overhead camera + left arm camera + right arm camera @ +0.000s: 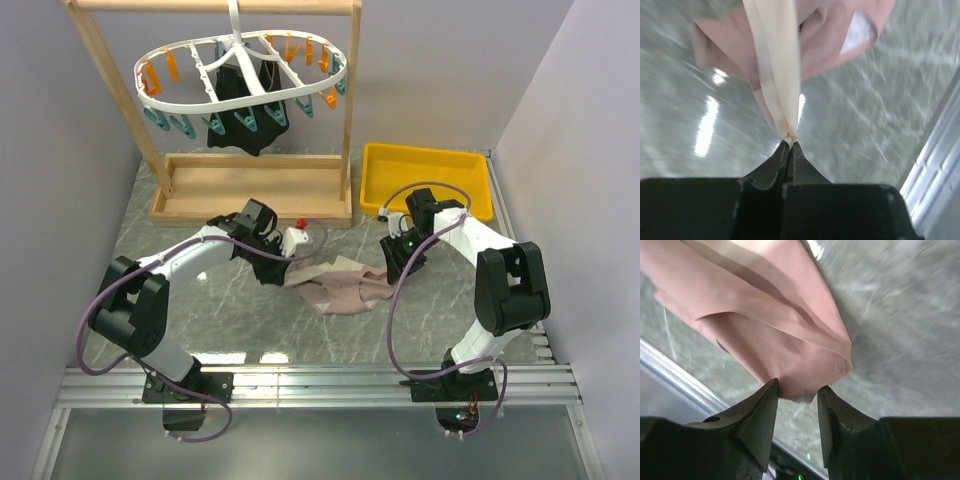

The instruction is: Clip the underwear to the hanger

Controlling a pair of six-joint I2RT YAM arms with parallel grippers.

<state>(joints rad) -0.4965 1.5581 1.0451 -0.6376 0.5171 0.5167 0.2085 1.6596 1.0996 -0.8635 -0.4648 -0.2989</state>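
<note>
The dusty-pink underwear (340, 287) lies crumpled on the marble table between my two grippers. My left gripper (287, 270) is shut on its beige waistband (777, 60), pinched at the fingertips (789, 142). My right gripper (392, 268) is open at the garment's right end. In the right wrist view a fold of the pink fabric (765, 325) sits between the spread fingertips (797, 390). The white oval hanger (240, 68), with orange and teal clothespins, hangs from the wooden rack at the back left.
A black garment (245, 112) is clipped under the hanger. The wooden frame rack (255, 185) stands at the back on a flat base. A yellow tray (428, 178) sits at the back right. A metal rail (320, 380) runs along the near edge.
</note>
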